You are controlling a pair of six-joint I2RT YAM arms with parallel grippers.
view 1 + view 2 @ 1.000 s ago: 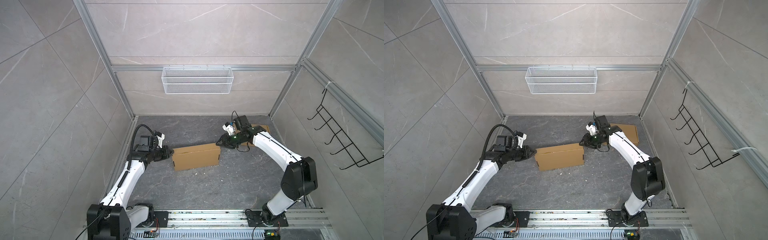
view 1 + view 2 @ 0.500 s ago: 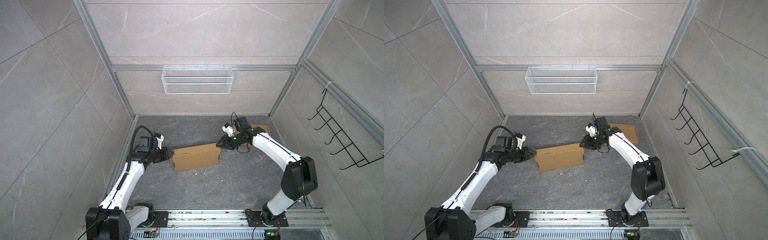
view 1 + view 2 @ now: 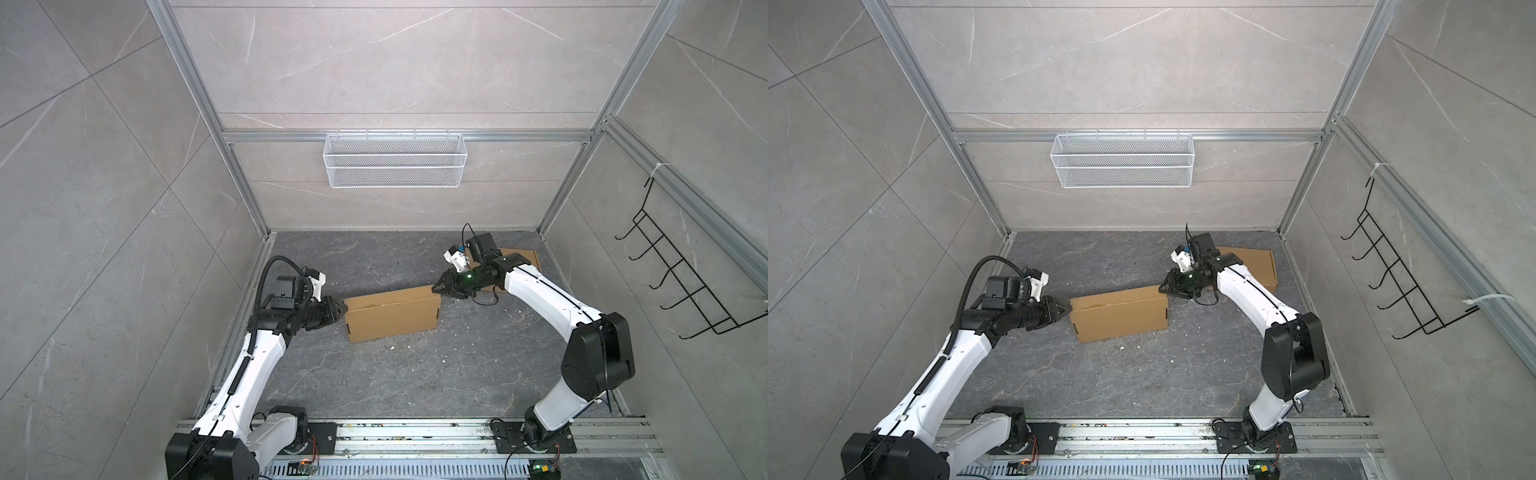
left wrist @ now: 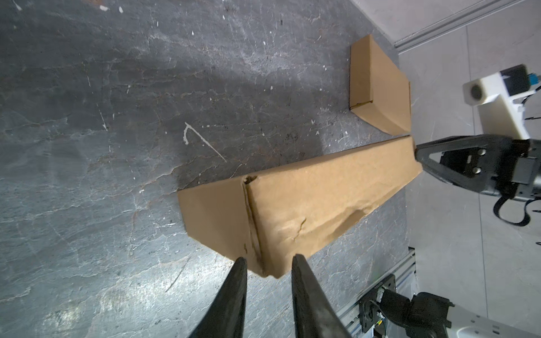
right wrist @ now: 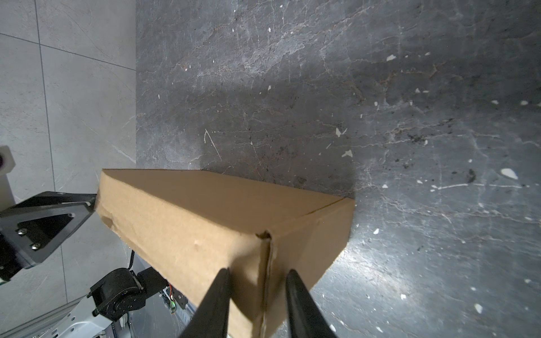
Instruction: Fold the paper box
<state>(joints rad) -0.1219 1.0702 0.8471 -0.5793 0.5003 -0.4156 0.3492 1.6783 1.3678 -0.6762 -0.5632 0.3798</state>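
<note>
L gripper sits at the 9 o'clk end of the paper box, jaws partway apart astride that end's corner. In the left wrist view the corner pokes btwn the two fingers, but can't tell if they pinch the card or just bracket it. R gripper is at the box's 2 o'clk corner, same story: fingers part-spread either side of the end seam, grip unclear. Box lies flat approx mid-floor, long axis running 9 to 3 w/ the 3 end swung a bit toward 12. Lid panel is down, walls up, top dented & creased near the L end. A second box rests at 1 o'clk by the back corner, near the R gripper, not touching the paper box. Step, as I read it: closing stage, both arms at opposite ends to seat the end flaps & square the shell. Next move prob. needs even inward pressure from both ends at once, low force, since the card looks easy to buckle. Push one side alone and the box will likely slide or skew.
</note>
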